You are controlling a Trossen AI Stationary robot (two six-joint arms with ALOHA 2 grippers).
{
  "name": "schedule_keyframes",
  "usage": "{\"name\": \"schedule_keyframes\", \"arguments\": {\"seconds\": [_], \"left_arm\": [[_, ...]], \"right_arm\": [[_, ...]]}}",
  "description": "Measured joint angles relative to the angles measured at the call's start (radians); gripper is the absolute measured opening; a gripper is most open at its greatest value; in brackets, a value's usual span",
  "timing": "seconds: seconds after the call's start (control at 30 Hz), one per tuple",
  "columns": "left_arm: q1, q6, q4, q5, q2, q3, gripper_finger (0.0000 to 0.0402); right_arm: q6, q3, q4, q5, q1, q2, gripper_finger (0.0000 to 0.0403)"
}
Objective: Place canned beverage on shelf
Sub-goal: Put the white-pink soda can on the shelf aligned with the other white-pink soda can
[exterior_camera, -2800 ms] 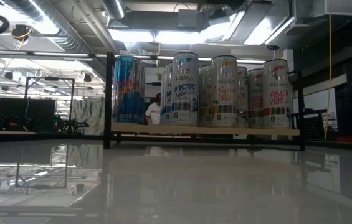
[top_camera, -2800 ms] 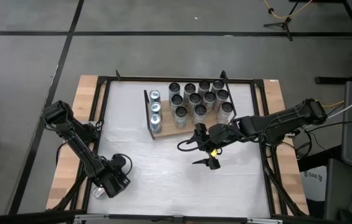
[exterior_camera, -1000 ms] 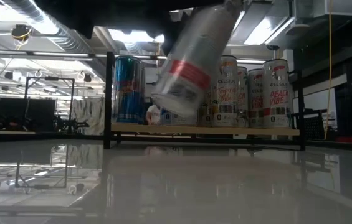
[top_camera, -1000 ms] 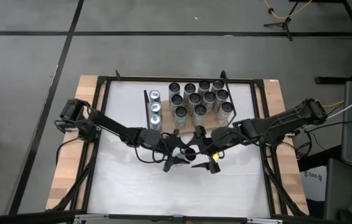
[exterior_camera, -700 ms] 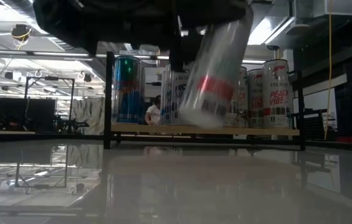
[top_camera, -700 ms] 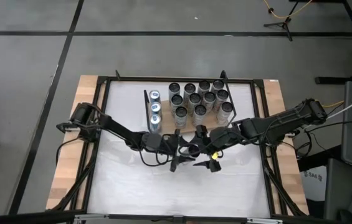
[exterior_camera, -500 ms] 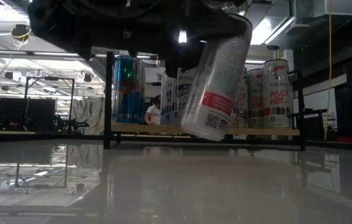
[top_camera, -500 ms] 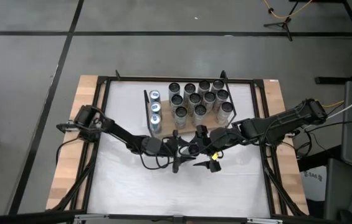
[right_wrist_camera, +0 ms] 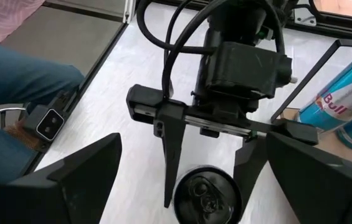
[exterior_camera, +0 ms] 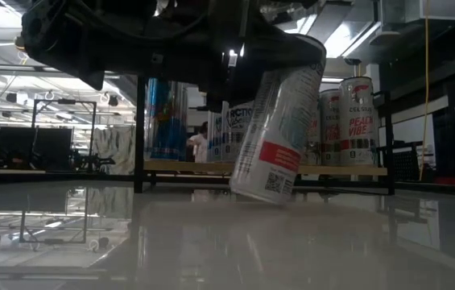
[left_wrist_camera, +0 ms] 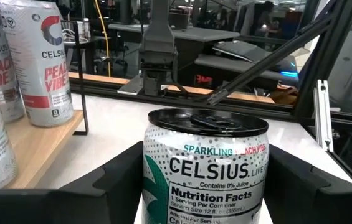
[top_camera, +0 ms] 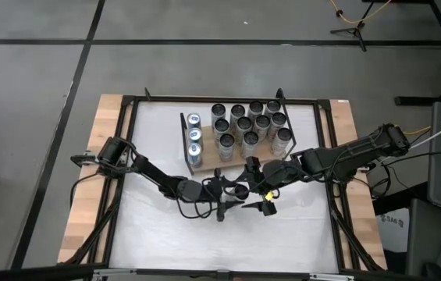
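My left gripper (top_camera: 234,193) reaches in from the table's left and is shut on a white Celsius can (exterior_camera: 275,129) just in front of the shelf. The shelf is a light wooden board (top_camera: 208,165) with black wire ends. Several Celsius cans (top_camera: 243,125) and blue cans (top_camera: 194,136) stand on it. My right gripper (top_camera: 259,187) is open and empty just to the right of the held can, whose top (right_wrist_camera: 207,190) shows between its spread fingers without touching them. My left gripper pinches the can's side wall (left_wrist_camera: 154,180) between its two fingers (left_wrist_camera: 113,180), on the upper part below the top rim. The fingers come roughly level from the table's left. The can is tilted, its top leaning toward the table's right. Its lower end (exterior_camera: 261,189) is close to the table; I cannot tell if it touches.
The shelf's near edge (exterior_camera: 348,171) and its black wire end (left_wrist_camera: 82,81) stand just beyond the held can. White tabletop (top_camera: 204,234) lies open toward the near edge. A person's leg in jeans (right_wrist_camera: 20,74) shows beyond the table's edge.
My left gripper has carried the can toward the table's right, closer to my right gripper, and up. The can has turned with the gripper and is now tilted, its lower end near the tabletop. My right gripper has kept still.
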Motion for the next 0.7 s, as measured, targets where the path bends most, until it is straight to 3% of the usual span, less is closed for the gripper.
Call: {"name": "schedule_keyframes", "arguments": {"seconds": [0.27, 0.7], "left_arm": [[0.006, 0.000, 0.000, 0.000, 0.000, 0.000, 0.0290], [0.008, 0.000, 0.000, 0.001, -0.006, 0.001, 0.0294]], "right_arm": [[0.000, 0.000, 0.000, 0.000, 0.000, 0.000, 0.0390], [0.000, 0.000, 0.000, 0.000, 0.000, 0.000, 0.0390]]}}
